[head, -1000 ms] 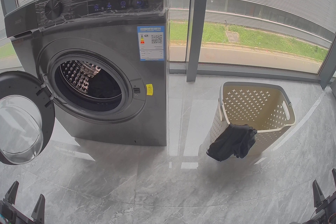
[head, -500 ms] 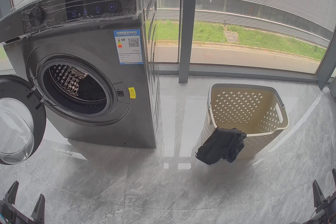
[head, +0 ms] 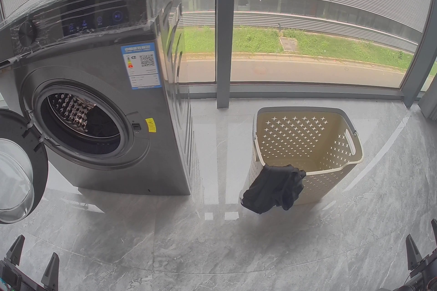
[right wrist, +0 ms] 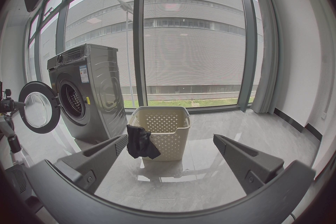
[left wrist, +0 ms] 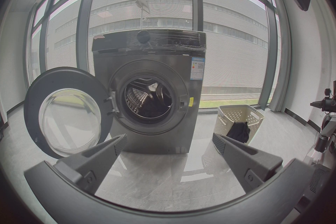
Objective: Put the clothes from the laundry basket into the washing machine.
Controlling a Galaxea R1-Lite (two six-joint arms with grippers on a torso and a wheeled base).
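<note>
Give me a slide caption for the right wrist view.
Open right gripper faces the cream laundry basket, a black garment draped over its rim, beside the open washing machine.

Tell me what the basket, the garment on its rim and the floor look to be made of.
Basket: cream moulded plastic, probably matte; star-shaped perforations, grey rim band.
Garment: dark soft fabric; it hangs limp in folds over the rim.
Floor: grey veined stone or stone-look tile, polished; it mirrors the window light and shows joint lines.
</note>
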